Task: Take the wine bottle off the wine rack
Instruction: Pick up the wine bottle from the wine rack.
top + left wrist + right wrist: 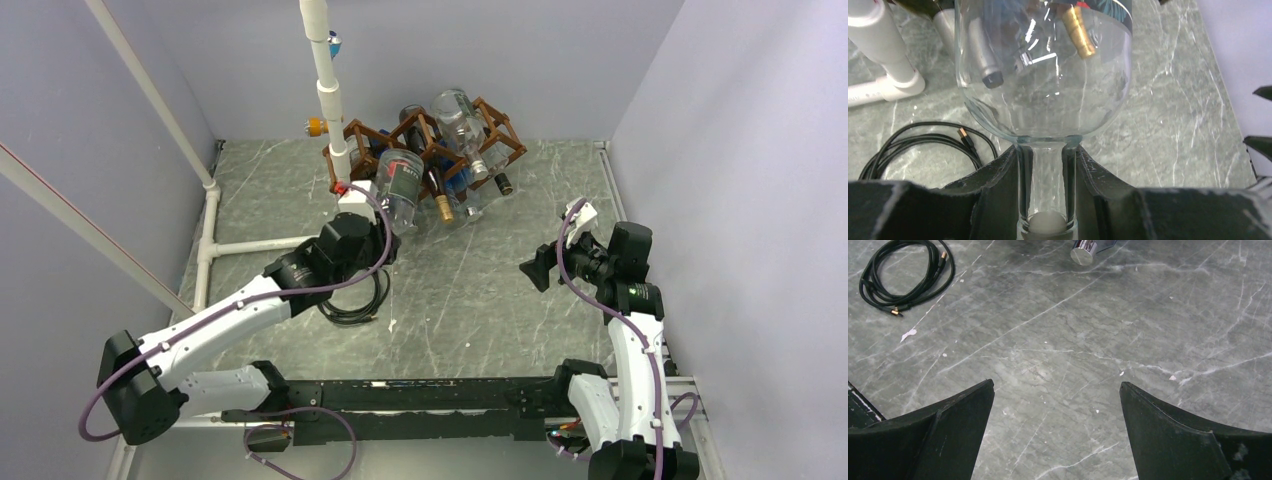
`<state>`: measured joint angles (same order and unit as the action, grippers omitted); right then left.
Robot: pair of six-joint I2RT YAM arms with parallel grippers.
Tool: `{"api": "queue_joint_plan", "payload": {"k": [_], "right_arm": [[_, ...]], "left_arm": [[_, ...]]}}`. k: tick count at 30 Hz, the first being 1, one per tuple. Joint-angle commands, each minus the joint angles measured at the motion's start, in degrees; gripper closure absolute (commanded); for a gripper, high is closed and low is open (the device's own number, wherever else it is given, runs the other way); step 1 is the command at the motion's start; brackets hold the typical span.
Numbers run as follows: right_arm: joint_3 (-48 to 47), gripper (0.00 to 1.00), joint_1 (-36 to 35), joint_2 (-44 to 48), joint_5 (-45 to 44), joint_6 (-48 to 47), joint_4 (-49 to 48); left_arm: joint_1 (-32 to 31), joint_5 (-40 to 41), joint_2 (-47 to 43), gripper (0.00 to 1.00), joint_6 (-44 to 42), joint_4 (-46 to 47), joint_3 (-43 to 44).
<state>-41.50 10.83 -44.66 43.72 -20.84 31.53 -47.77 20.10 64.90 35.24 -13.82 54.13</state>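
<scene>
At the back of the surface, only the top view shows the one wine rack; just in front, one wine bottle; the left wrist view shows left jaws pinching its neck; right jaws spread wide, holding nothing.

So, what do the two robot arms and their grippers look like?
Both the left arm and the right arm have white links with black joints, and a purple cable runs along each. The left gripper and right gripper have matte black, wedge-shaped fingers.
</scene>
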Motion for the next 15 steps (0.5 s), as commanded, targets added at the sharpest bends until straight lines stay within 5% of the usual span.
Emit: {"api": "queue_joint_plan", "payload": {"k": [1,15], "right_arm": [[0.16,0.0,-0.12,0.1,-0.28,-0.08,-2.17],[0.28,0.0,-0.02,-0.74,-0.31,-0.68,-2.01]], "left_arm": [[-1.24,-1.35,-6.29,1.0,0.18,13.91,1.63],[-3.96,-7.19,-13.39,1.0,0.28,11.85,-4.93]]}}
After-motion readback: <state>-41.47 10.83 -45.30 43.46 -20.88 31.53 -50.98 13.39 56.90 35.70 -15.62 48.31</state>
